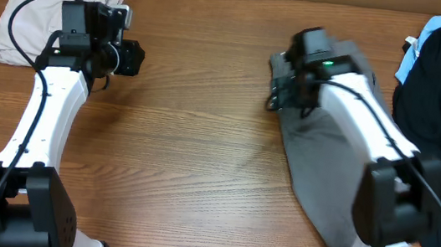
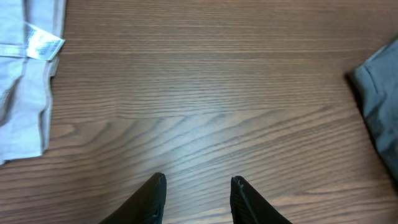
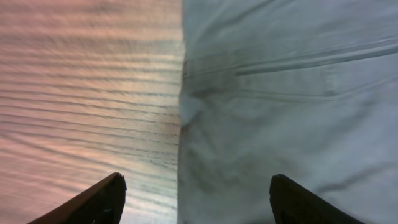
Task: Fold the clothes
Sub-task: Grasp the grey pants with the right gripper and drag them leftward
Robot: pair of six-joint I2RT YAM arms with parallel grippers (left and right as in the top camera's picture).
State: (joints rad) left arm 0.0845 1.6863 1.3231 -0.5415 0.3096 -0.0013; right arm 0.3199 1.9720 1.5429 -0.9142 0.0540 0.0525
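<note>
Right wrist: my right gripper [image 3: 198, 182] wide open, empty, straddling shorts [image 3: 280, 93] edge toward 12 o'clock. Cloth looks soft, limp; pinch that edge; my left gripper [image 2: 198, 183] part-open, empty.

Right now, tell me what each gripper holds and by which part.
Nothing is held. The left gripper stands open above the table; the right gripper stands open over the edge of the grey shorts, not closed on it.
</note>
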